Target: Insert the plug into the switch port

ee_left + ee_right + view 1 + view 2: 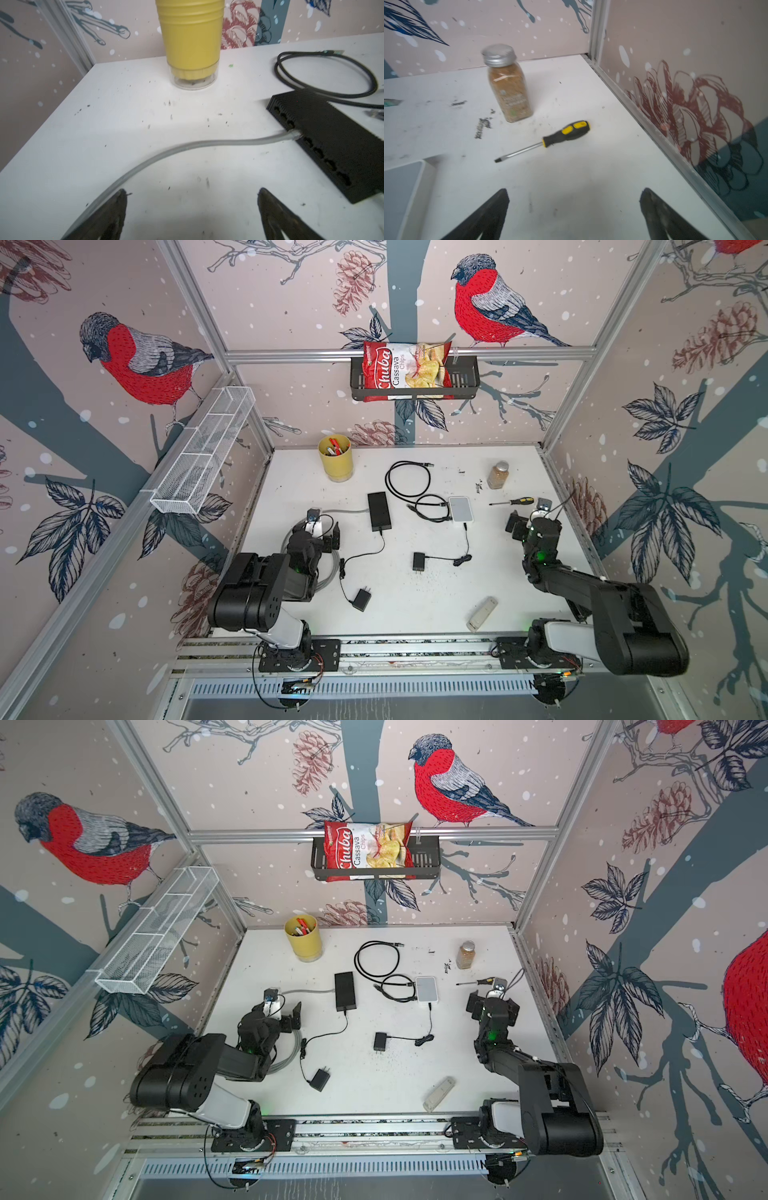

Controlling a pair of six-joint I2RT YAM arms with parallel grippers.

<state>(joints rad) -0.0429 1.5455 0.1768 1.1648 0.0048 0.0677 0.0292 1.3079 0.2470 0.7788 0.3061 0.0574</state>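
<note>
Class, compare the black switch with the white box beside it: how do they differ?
The black switch is long and narrow; the white box is shorter and squarer. A grey cable is plugged into the black switch; only black leads reach the white box. Both lie flat on the table.

- The left arm [249, 593] is based in front of the black switch [379, 511] and to its left in both top views. The elbow is folded tight, and the forearm reaches back toward the switch.
- The left gripper [192, 192] sits low, just left of the switch's near end and apart from it. Its jaws are spread wide, and both dark fingertips [121, 199] show in the left wrist view.
- The right arm [623, 622] is based well right of the switch, with its elbow out to the right and its forearm angled back and inward.
- The right gripper [533, 520] hangs well right of the switch, roughly level with its near end, jaws spread wide too.
</note>
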